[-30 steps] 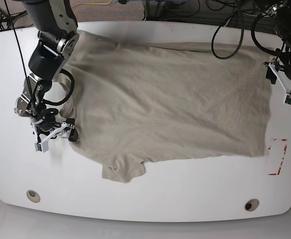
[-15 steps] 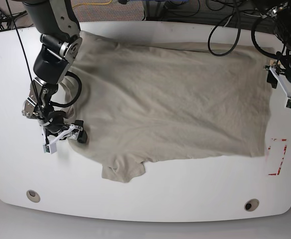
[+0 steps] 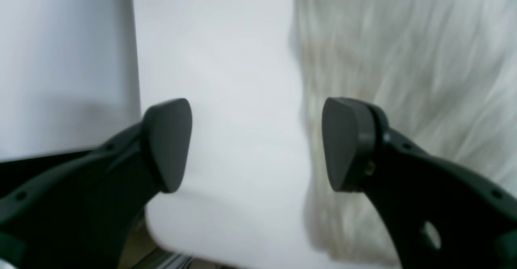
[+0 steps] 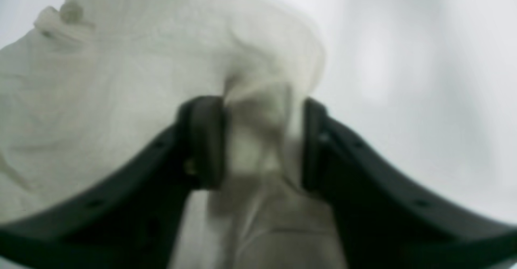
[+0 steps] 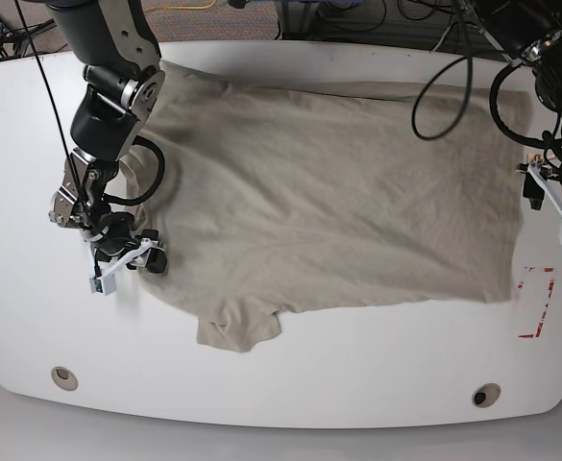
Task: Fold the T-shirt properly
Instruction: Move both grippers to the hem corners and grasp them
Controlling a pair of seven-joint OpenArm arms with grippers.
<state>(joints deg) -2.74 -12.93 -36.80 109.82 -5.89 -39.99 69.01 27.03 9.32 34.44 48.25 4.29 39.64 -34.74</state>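
No brand or writing could be read anywhere; only red marks showed on the white tabletop. There was one T-shirt, plain beige, spread flat across the tabletop, and two hands. The right hand sat at the shirt's edge by the collar, its fingers closing around a raised fold of the fabric. The left hand hung with jaws wide apart, holding nothing, just beside the shirt's hem, over bare tabletop.

White rounded table, red tape mark, black cables
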